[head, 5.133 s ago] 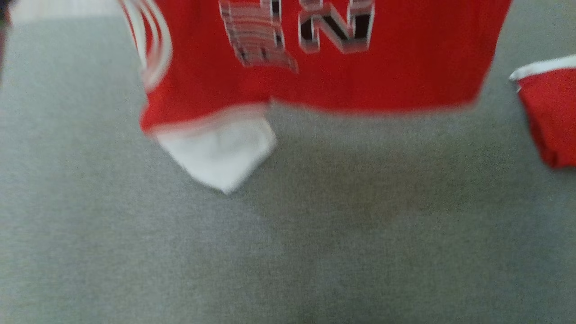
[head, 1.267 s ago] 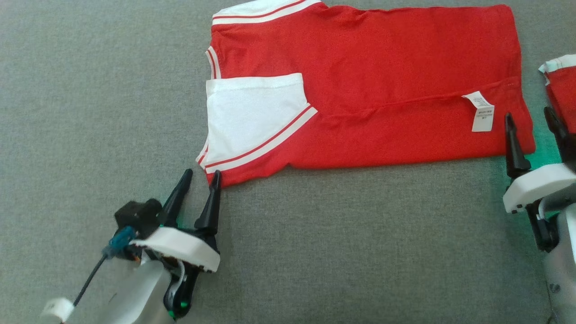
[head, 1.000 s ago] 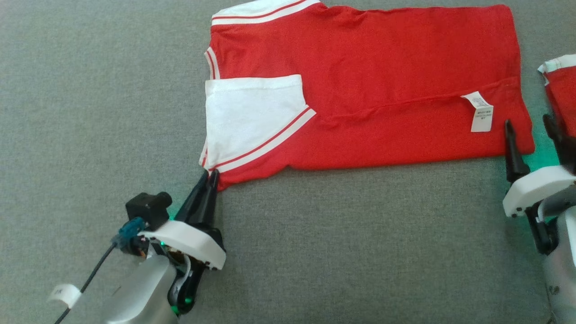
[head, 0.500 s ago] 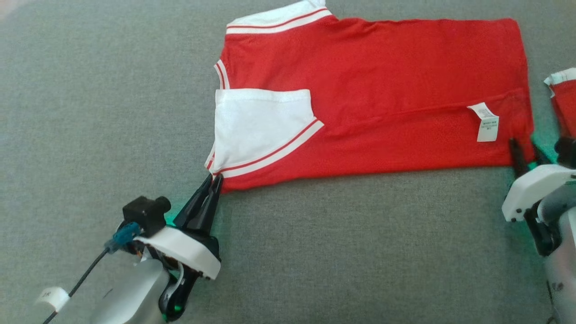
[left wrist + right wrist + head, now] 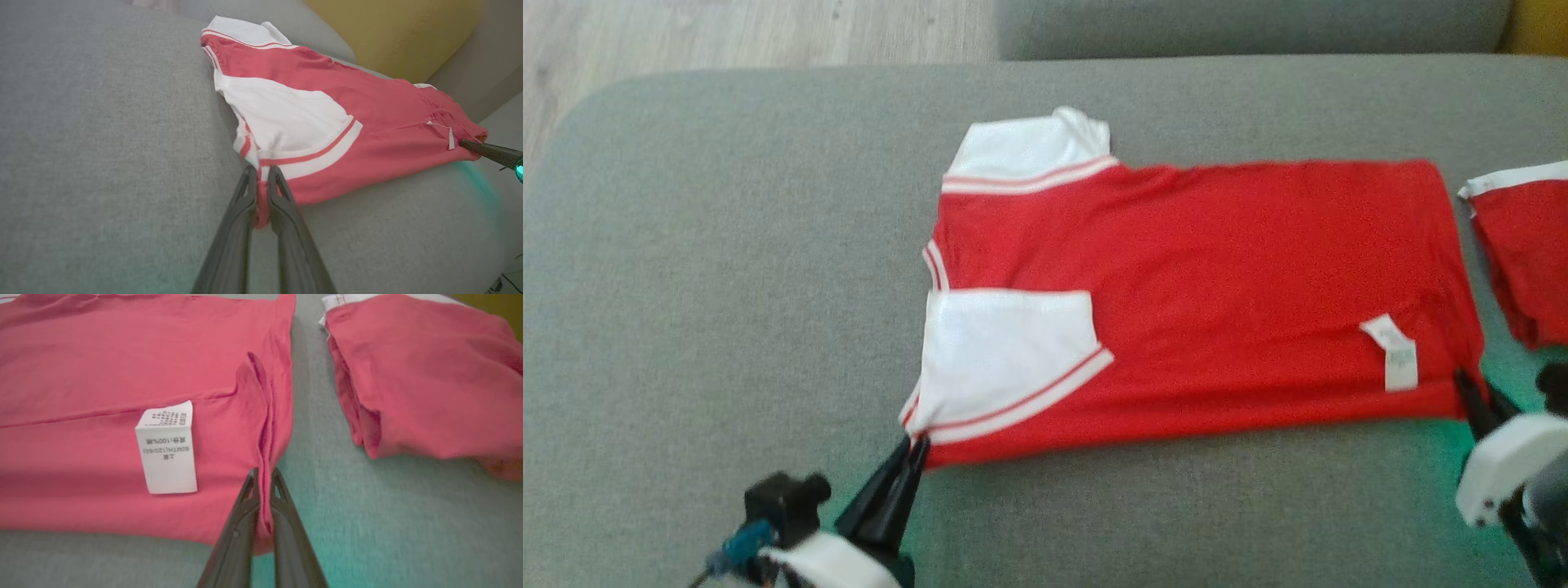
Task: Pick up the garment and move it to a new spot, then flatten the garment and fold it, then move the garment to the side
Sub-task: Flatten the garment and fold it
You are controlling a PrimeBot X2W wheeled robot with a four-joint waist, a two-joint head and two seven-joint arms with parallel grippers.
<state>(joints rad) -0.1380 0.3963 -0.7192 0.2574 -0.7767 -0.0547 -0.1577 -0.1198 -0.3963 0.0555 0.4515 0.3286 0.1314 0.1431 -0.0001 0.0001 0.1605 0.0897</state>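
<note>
Red knit garment lies flat on the grey sofa seat, folded into a long rectangle running left to right. It sits right of the seat's middle and clear of the back edge. Cloth is soft and matte with few wrinkles, and one seam line runs along its near half. A white sleeve with a red-and-white striped cuff is folded over the left end; a second white sleeve sticks out at the garment's far left corner. A rectangular white care label, printed, lies flat near the right end. Left gripper: fingers pressed together on the near left corner, a bit of red hem pinched between them. Right gripper: fingers pressed together on the near right corner, a thin ridge of red cloth standing up between them. Just right, across a strip of bare seat, lies a second red piece with a white edge, folded, thicker, rumpled on its near side. Seat cover is coarse grey weave, with a rounded far left corner. A yellow cushion stands behind, and pale wood floor lies beyond the corner.
</note>
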